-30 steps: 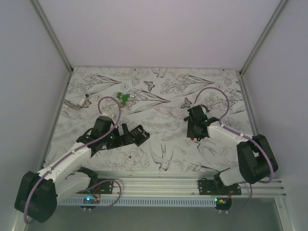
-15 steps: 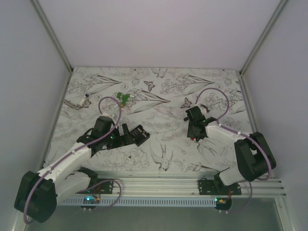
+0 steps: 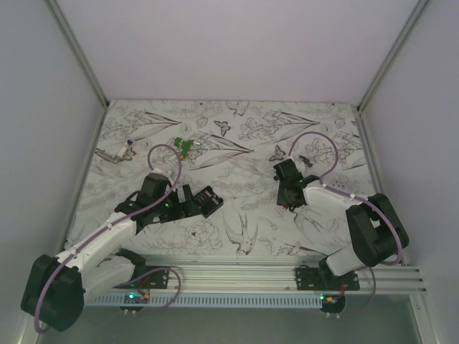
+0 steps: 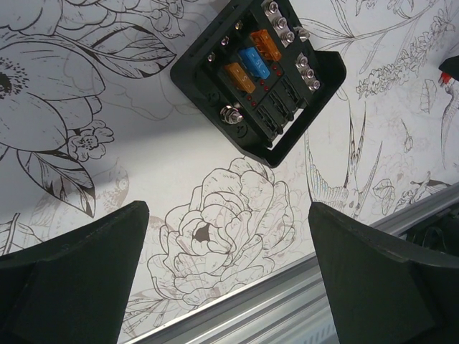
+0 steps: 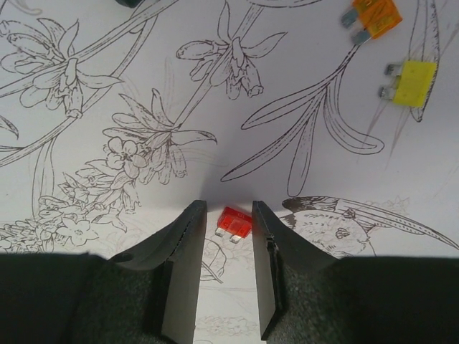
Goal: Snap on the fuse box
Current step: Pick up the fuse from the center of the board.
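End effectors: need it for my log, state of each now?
Left end effector: open, empty.
Right end effector: open around the red fuse.

Green piece [image 3: 184, 145] far on floral sheet [image 3: 237, 208]; orange fuse [image 5: 373, 16], yellow fuse [image 5: 409, 81] (near together).

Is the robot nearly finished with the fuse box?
Not nearly. Done: the fuse box already has three fuses plugged in. In hand: the right fingers stand either side of a red fuse lying on the table, not yet pinching it. Left to do: a loose orange fuse and a yellow fuse lie on the table, some slots look empty, and the left fingers hang wide open near the box.
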Available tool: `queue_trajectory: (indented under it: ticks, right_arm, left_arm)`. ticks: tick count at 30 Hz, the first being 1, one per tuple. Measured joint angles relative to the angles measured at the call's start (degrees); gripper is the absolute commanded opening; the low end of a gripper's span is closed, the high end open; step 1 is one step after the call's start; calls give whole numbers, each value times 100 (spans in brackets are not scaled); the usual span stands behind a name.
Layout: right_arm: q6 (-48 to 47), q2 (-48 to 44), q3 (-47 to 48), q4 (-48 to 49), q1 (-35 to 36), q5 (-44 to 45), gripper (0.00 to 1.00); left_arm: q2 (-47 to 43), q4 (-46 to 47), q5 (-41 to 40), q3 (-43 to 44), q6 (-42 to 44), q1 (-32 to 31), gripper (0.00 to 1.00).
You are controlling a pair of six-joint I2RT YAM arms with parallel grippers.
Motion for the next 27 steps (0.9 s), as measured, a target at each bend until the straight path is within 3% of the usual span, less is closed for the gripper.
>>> queue_trajectory:
  ticks: [27]
  right_arm:
    - [57, -249, -170, -310, 105, 273, 44]
  left_arm:
    - [0, -2, 0, 0, -22, -98, 100]
